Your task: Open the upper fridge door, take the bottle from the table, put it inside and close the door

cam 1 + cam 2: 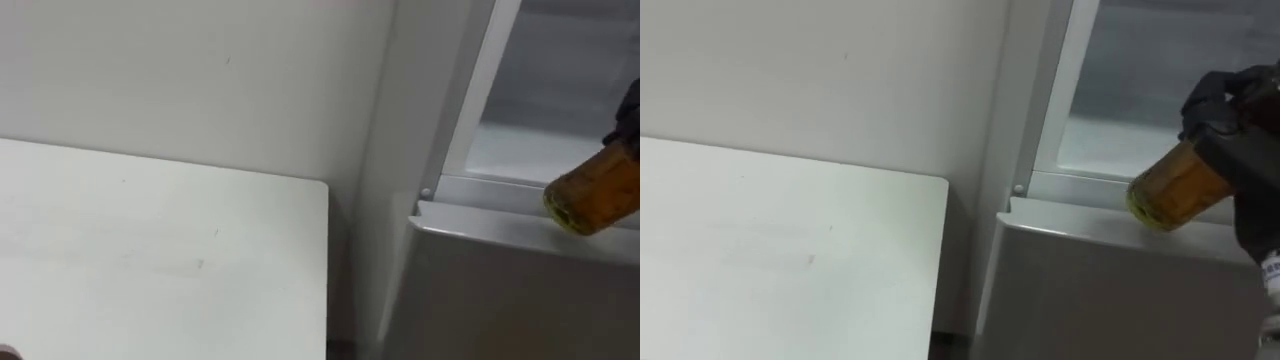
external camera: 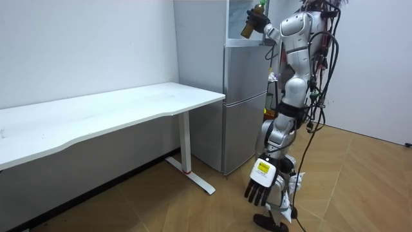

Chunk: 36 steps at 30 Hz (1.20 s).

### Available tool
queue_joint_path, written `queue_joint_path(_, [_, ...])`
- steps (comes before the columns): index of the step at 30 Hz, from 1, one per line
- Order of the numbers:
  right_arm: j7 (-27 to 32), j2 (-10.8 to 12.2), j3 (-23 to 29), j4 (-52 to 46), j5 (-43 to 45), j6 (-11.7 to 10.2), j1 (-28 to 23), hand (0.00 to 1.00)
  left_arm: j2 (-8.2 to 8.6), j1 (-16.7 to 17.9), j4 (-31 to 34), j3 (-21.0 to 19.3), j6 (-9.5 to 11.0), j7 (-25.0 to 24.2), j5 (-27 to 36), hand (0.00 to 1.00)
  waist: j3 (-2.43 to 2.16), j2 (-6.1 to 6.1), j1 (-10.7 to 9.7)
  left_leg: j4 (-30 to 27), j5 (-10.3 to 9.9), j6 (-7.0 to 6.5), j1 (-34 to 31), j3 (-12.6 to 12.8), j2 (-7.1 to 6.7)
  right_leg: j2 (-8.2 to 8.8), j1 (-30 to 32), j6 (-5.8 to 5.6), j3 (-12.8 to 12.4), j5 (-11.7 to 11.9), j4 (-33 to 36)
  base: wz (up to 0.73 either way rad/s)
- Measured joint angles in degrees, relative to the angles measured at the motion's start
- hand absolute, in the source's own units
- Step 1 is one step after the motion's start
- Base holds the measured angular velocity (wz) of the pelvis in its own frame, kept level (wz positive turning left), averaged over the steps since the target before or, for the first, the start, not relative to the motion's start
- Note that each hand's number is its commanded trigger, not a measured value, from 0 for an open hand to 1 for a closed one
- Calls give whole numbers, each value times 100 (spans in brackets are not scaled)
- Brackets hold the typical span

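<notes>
A bottle (image 1: 1175, 190) of amber liquid is held tilted, its base toward me, and my right hand (image 1: 1240, 140) is shut on it. It hangs at the front edge of the open upper fridge compartment (image 1: 1110, 140), just above the top of the lower door (image 1: 1090, 240). The room view shows the bottle (image 2: 250, 26) raised at the fridge's top with my right hand (image 2: 261, 23) round it, while I stand upright facing the fridge (image 2: 244, 103). My left hand (image 2: 261, 185) hangs open by my leg.
A white table (image 1: 150, 250) stands against the wall to my left, its corner close to the fridge's side. In the room view the table (image 2: 129, 106) runs along the wall toward the view's left. Wooden floor lies behind me.
</notes>
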<state>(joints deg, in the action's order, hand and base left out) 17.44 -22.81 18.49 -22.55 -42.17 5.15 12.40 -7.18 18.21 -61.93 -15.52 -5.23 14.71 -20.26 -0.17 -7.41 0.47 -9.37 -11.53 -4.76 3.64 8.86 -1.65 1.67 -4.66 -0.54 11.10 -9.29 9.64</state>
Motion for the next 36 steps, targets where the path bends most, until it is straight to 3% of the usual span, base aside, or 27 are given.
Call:
queue_joint_path(4, [-20, -33, -207, 53, -2, 0, 282, 100, 1, -9, 0, 5, -100, -42, 3, 0, 0, -1, 14, -3, 0, 0, -15, -36, -2, -3, -6, 0, 27, 0, -2, 5])
queue_joint_path(6, [-96, -177, -398, 312, -13, 17, 442, 100, 0, -21, 0, 11, -157, -42, -4, 0, 1, -1, 18, -5, -1, 0, -13, -37, -4, -7, -24, 0, 26, 0, -2, 0])
queue_joint_path(13, [-119, -237, -565, 916, -137, 258, 702, 100, -20, -69, 0, 132, -304, -27, -5, 0, -8, 13, 16, -15, -1, -1, -17, -105, -10, 13, -31, 0, 114, 0, 2, 4])
queue_joint_path(18, [130, -328, -593, 1040, -381, 337, 823, 100, -37, -57, 3, 117, -340, -25, -26, 0, -39, 80, 9, -23, 0, 0, -33, -119, -9, 18, -24, 0, 174, 0, 2, 2])
queue_joint_path(21, [290, -496, -592, 1140, -375, 337, 902, 100, -53, -70, 11, 115, -341, -23, -33, 0, -41, 81, 10, -30, 0, 0, -34, -119, -9, 19, -30, 0, 173, 0, 5, 0])
queue_joint_path(30, [571, -559, -595, 1565, -264, 344, 1346, 100, -46, -70, 72, 107, -355, -30, -31, 0, -36, 86, -25, -52, 0, 0, -44, -128, -10, 20, -31, 0, 183, 0, 6, 1])
queue_joint_path(33, [574, -937, -596, 2042, -271, 347, 1725, 100, -60, -79, 249, 107, -347, -64, -34, 0, -34, 75, -10, -93, 0, 0, -104, -191, -13, 27, -23, 0, 305, 0, 6, 12])
queue_joint_path(36, [565, -1024, -595, 2221, -270, 347, 1893, 100, -67, -80, 247, 100, -364, -95, -36, 0, -33, 64, -11, -93, 0, 1, -107, -210, -9, 18, -25, 0, 309, 0, 2, 5])
